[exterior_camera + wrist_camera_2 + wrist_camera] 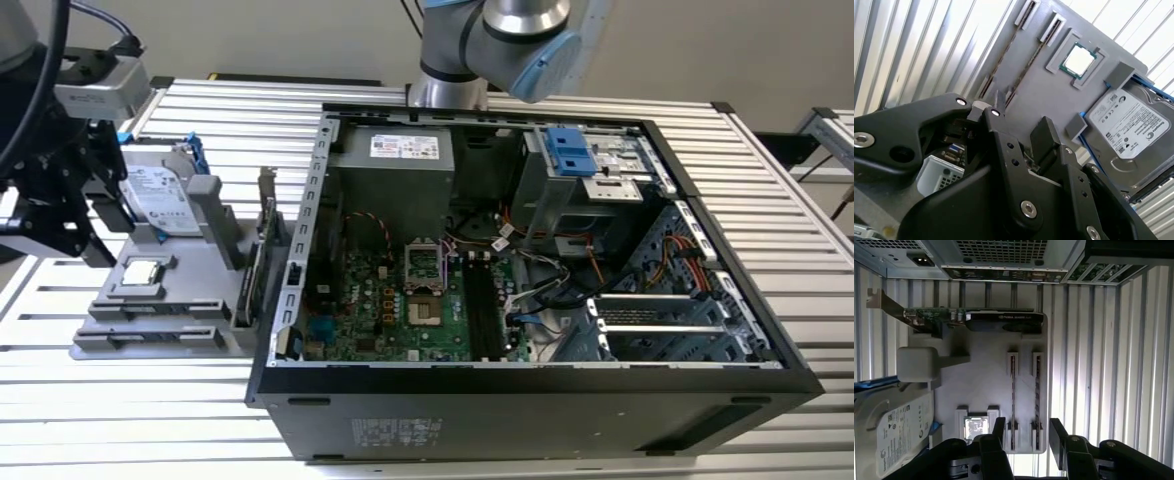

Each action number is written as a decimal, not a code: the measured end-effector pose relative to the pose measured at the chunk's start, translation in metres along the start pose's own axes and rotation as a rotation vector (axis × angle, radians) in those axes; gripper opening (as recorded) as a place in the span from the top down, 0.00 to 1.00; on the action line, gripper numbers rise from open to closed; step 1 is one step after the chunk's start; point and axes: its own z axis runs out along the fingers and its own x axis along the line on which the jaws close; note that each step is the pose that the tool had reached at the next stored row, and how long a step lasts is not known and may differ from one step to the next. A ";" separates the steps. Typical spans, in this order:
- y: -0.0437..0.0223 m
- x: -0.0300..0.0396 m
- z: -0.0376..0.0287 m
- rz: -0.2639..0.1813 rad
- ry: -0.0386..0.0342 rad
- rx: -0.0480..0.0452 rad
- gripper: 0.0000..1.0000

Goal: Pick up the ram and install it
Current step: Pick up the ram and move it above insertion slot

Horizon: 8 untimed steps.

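Gripper (1028,436) is hanging over the grey holder (984,375), fingers spread apart and not gripping anything. Ram (1013,390) sits on edge in its slot below, roughly lined up with the gap, with a second stick (1036,390) just beside it. Hard drive (894,435) and a chip (976,427) sit off to one side.

2 thin dark ram sticks (1013,390), on edge, parallel, in the grey holder's (984,385) 2 slots

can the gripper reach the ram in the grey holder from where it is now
Probably yes. The gripper hangs over the holder with fingers open, the ram stands edge-up in its slot, and nothing covers it.
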 end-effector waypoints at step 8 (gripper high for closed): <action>-0.0001 -0.0003 0.0030 -0.008 0.0002 -0.0001 0.00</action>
